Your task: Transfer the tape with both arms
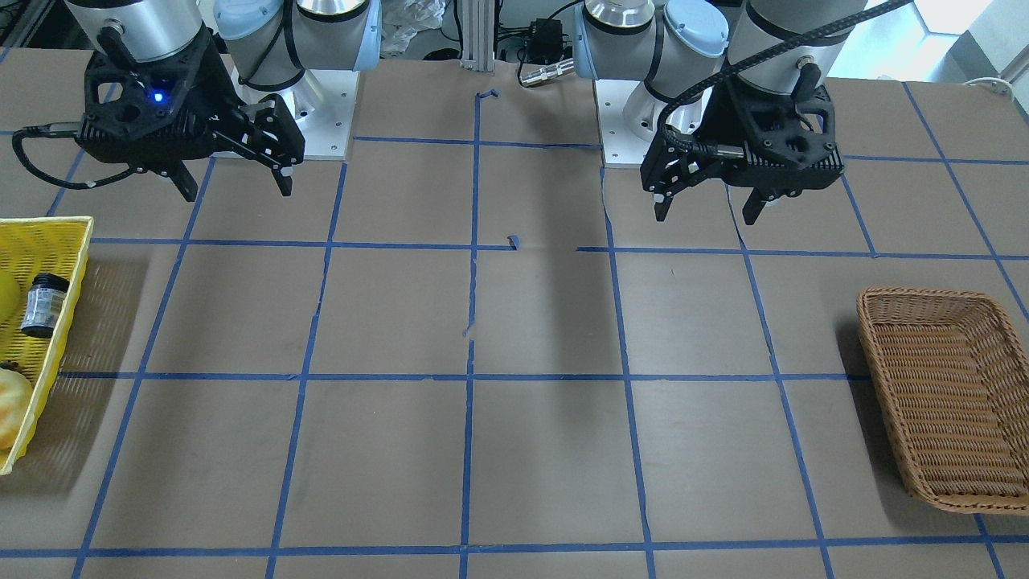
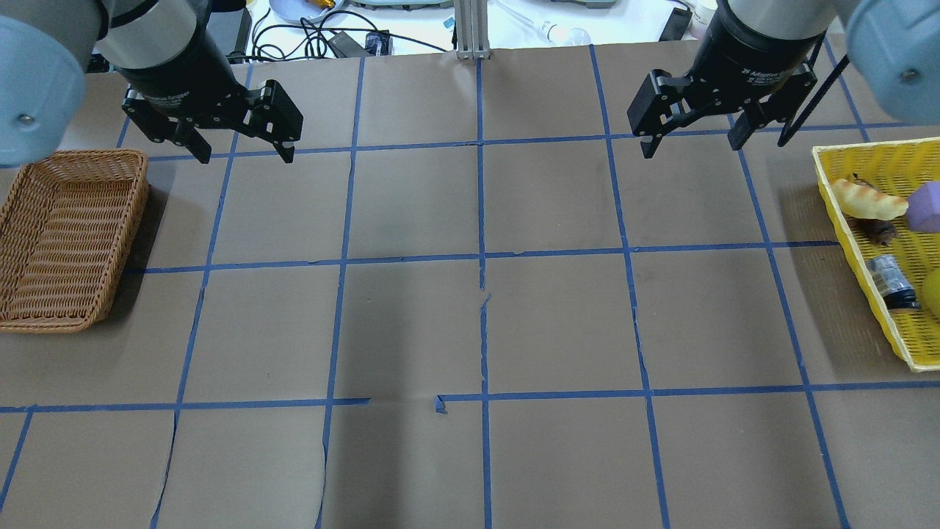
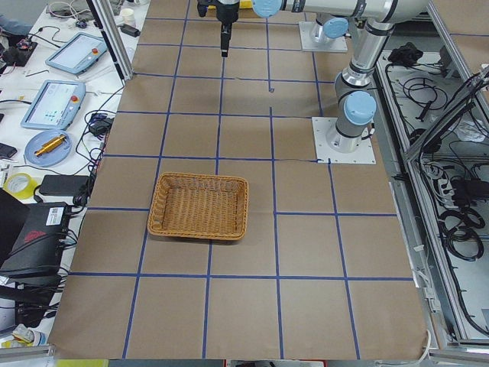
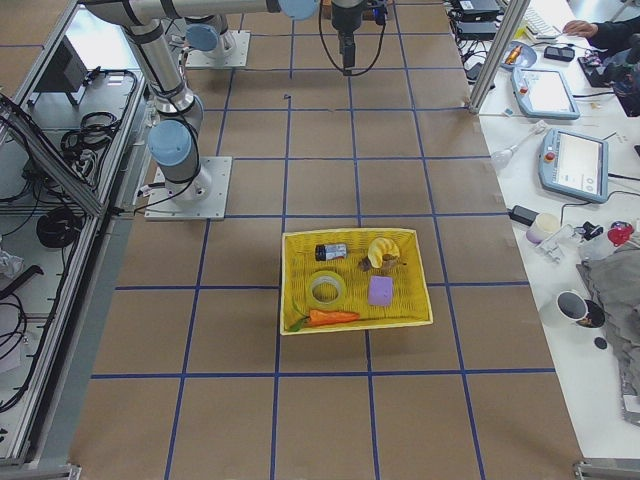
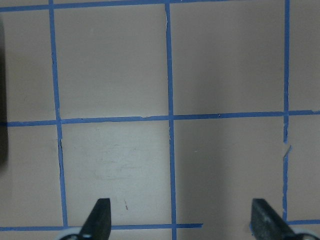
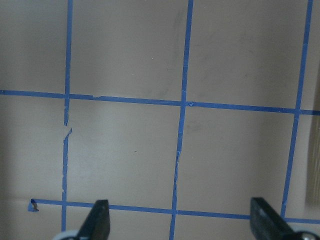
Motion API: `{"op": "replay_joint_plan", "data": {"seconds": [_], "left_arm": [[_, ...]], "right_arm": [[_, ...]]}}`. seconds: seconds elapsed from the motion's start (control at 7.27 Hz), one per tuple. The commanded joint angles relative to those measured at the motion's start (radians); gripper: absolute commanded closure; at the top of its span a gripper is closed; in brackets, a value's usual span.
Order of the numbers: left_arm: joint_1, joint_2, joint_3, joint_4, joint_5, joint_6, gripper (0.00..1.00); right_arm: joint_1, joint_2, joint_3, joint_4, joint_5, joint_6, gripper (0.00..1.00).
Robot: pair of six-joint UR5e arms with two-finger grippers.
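I have the left gripper (image 2: 244, 153) and the right gripper (image 2: 690, 145) both hanging above the tabletop (image 2: 558, 323), jaws spread wide and holding nothing. The tape (image 4: 326, 289) lies flat in the yellow basket (image 4: 288, 285) out on the right gripper's side, between a small dark jar (image 4: 331, 251) and a carrot (image 4: 330, 318), just beside a purple block (image 4: 380, 290). A brown wicker basket (image 2: 44, 316) sits on the left gripper's side.

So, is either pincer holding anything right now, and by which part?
Nothing is held. The left pincer and the right pincer both hang open and empty; the tape lies untouched in the yellow basket.
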Motion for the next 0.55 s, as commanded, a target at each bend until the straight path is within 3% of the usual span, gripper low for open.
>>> {"op": "replay_joint_plan", "data": {"seconds": [0.0, 0.41], "left_arm": [[0.0, 0.0, 0.0, 0.001, -0.001, 0.0, 0.0], [0.0, 0.0, 0.002, 0.001, -0.001, 0.0, 0.0]], "right_arm": [[0.001, 0.001, 0.0, 0.001, -0.004, 0.0, 0.0], [-0.066, 0.048, 0.031, -0.021, -0.033, -0.003, 0.0]]}}
